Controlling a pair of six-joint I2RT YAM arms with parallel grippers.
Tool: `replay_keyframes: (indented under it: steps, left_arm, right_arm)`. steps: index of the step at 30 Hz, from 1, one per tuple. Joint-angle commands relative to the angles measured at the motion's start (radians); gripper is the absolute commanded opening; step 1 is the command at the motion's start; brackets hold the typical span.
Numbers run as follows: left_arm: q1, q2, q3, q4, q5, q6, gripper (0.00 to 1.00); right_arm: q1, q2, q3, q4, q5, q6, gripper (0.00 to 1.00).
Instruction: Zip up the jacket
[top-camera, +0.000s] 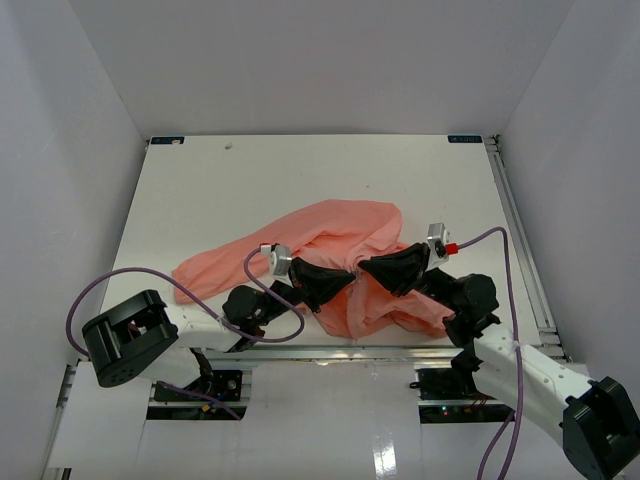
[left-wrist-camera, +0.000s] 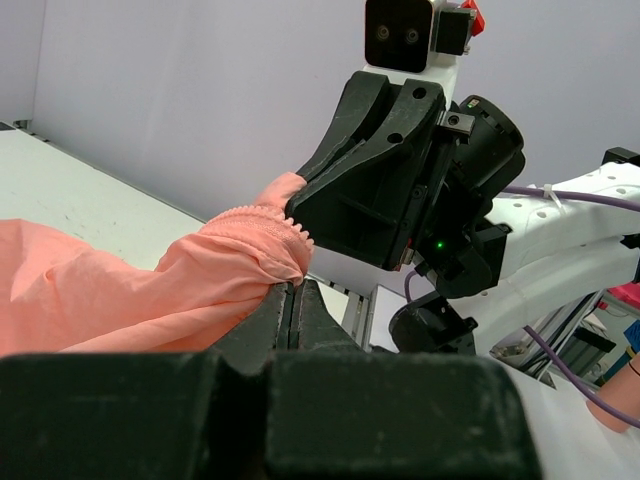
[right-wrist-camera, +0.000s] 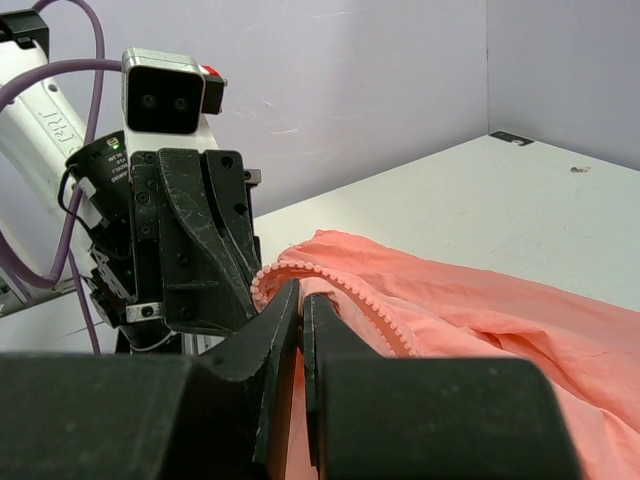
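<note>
Limp and light, the jacket (top-camera: 335, 230) seems best held at its toothed zipper edge (right-wrist-camera: 385, 326), where left gripper (left-wrist-camera: 292, 292) and right gripper (right-wrist-camera: 301, 293) each pinch it.

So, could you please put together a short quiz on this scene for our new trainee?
1. True or false: the jacket lies flat and fully spread out on the table.
2. Of the left gripper and the right gripper, which is clamped on the jacket? A: the left only. B: the right only. C: both.
3. Short answer: in the right wrist view, what runs along the jacket's edge just past the right gripper?

Key
1. False: it is bunched up in folds.
2. C.
3. The zipper teeth.
</note>
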Motion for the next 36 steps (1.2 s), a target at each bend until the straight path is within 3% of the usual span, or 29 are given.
replay_keyframes:
  steps: [1, 6, 14, 21, 29, 33, 36]
  left_arm:
    - [-0.017, 0.026, -0.025, 0.316, 0.110, 0.008, 0.00]
    - [-0.017, 0.015, -0.033, 0.313, 0.065, -0.019, 0.00]
    - [-0.004, -0.111, 0.035, -0.050, 0.045, -0.090, 0.00]
    - [0.025, -0.178, 0.077, -0.396, 0.035, -0.175, 0.00]
    - [0.033, -0.204, 0.021, -0.418, -0.029, -0.180, 0.00]
    - [0.051, -0.206, 0.000, -0.431, -0.057, -0.188, 0.00]
    - [0.076, -0.207, -0.017, -0.438, -0.076, -0.212, 0.00]
  right_arm:
    - [-0.010, -0.034, 0.102, 0.108, 0.126, -0.018, 0.08]
    - [-0.011, -0.040, 0.075, 0.056, 0.125, -0.012, 0.08]
    - [-0.010, -0.011, 0.057, -0.158, 0.091, -0.032, 0.10]
    - [-0.011, 0.012, 0.062, -0.230, 0.093, -0.034, 0.13]
    - [-0.011, 0.052, 0.050, -0.218, 0.129, 0.024, 0.13]
    - [-0.011, 0.082, 0.044, -0.197, 0.115, 0.046, 0.34]
    - [-0.011, 0.087, 0.051, -0.226, 0.114, 0.035, 0.39]
